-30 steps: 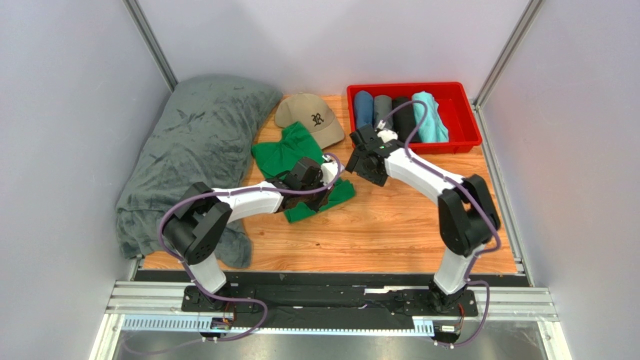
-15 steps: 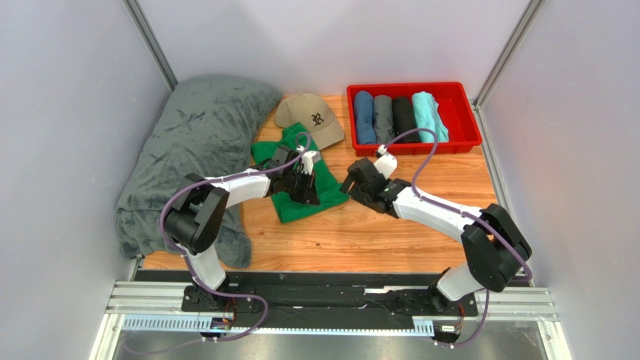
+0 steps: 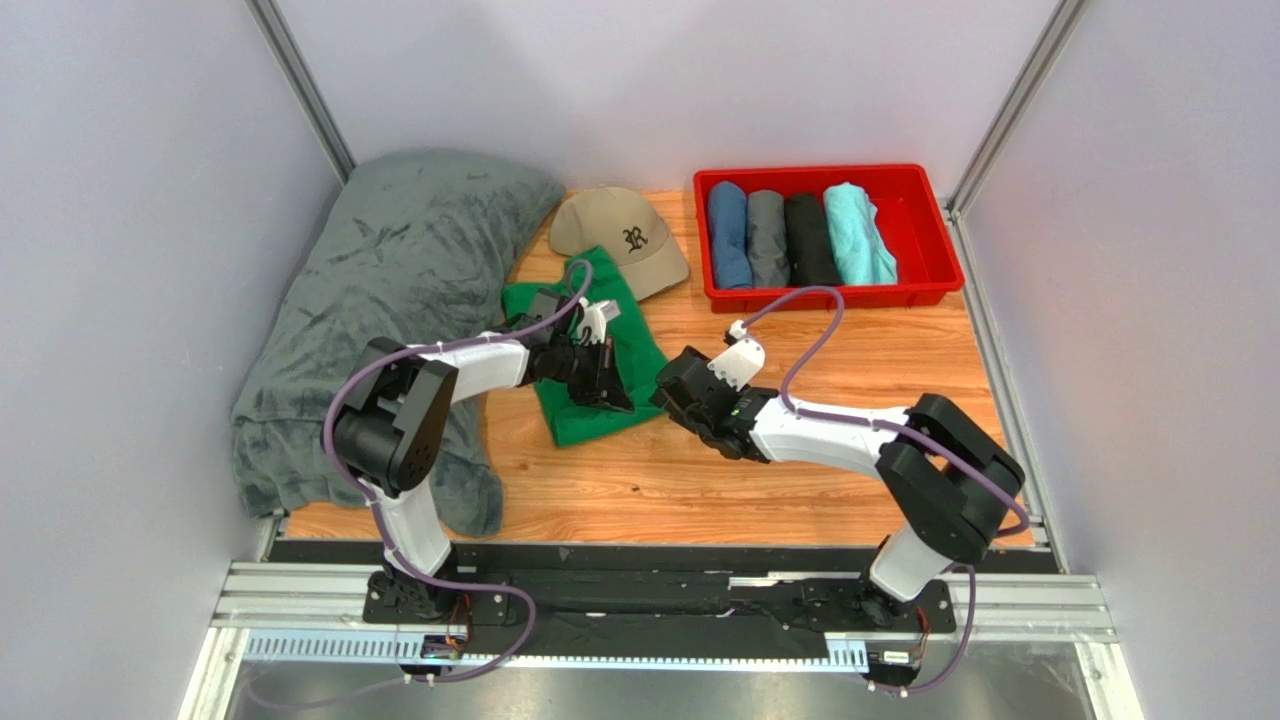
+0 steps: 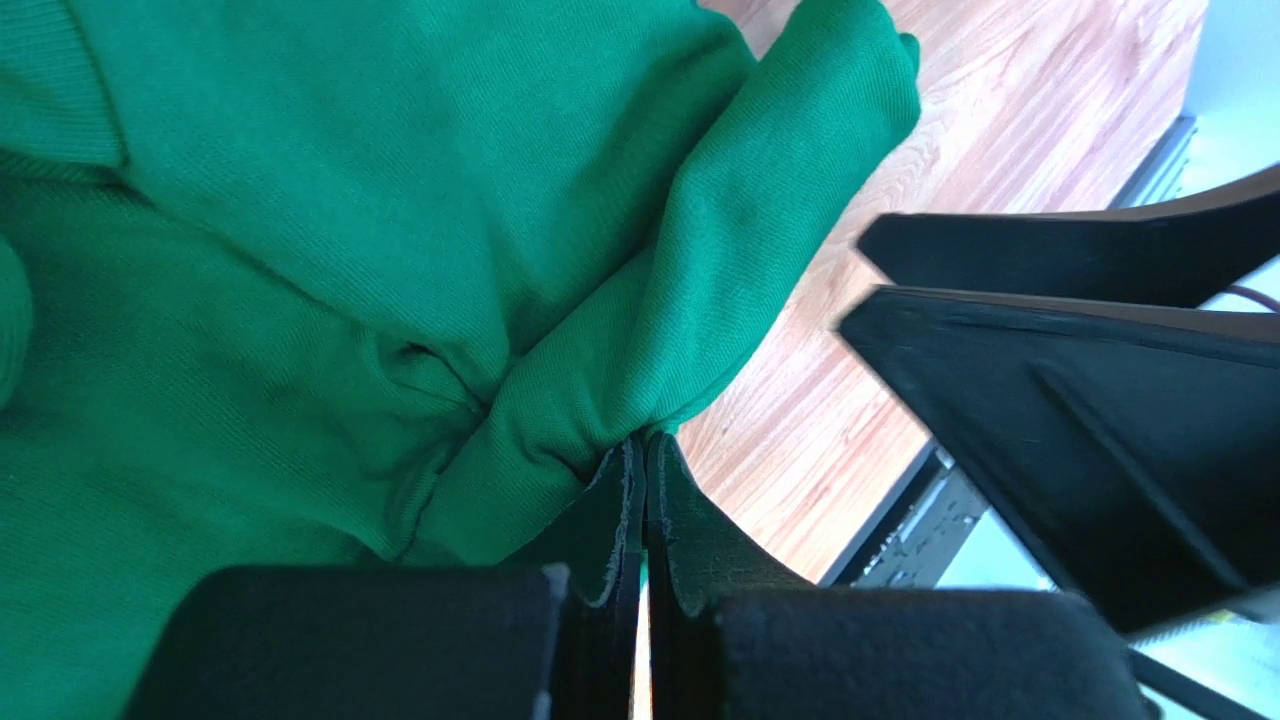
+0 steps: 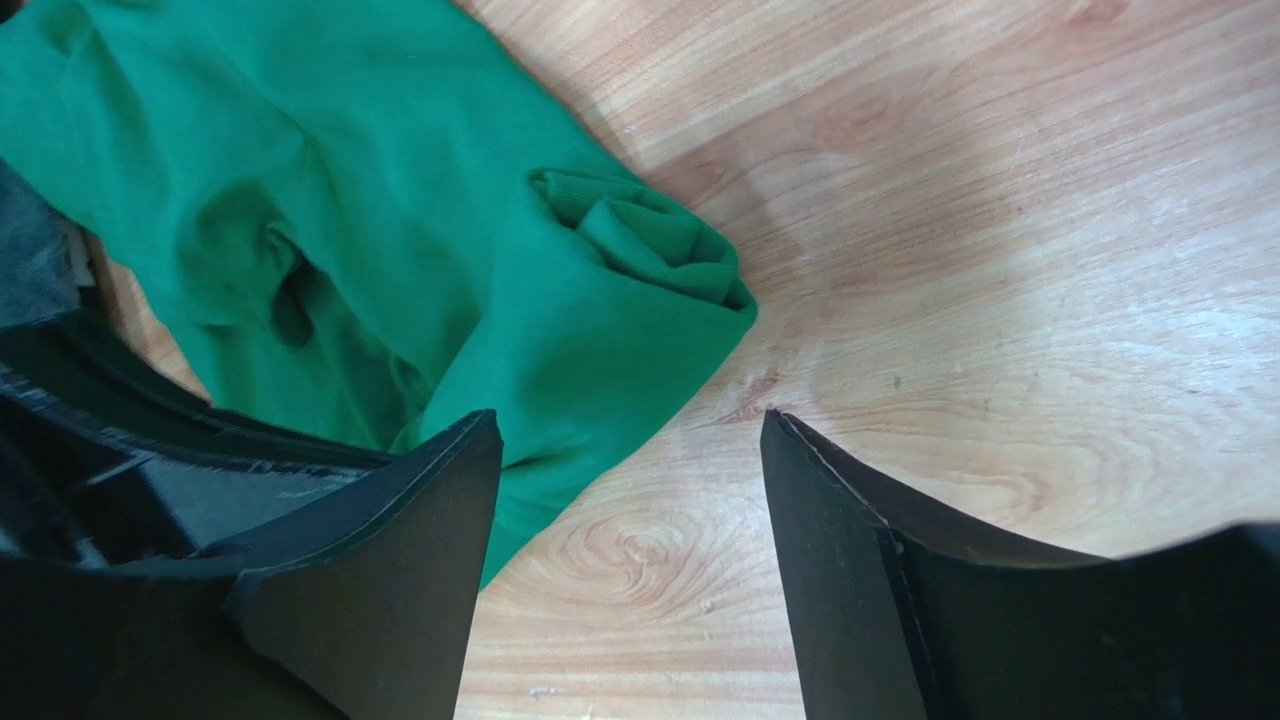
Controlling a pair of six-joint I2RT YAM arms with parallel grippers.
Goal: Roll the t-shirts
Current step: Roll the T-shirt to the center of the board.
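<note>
Wooden counter (image 3: 816,492), left-centre: green t-shirt (image 3: 594,420), crumpled; judged soft, light, limp. Best taken at hem or bunched corner. Left gripper (image 4: 643,465) pinched on a fold; right gripper (image 5: 628,423) spread wide beside corner, empty.

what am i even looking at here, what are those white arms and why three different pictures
Two robot arms are bolted at the table's near edge, each ending in a two-finger gripper. The wide picture comes from a fixed camera above and behind them. The two close-ups come from cameras on the wrists, so the black shapes there are gripper fingers.

On the wooden table lie a green t-shirt, a tan cap, a grey blanket and a red bin holding four rolled shirts.

The left gripper is shut, pinching a fold of the green t-shirt. The right gripper is open at the shirt's corner, holding nothing.
</note>
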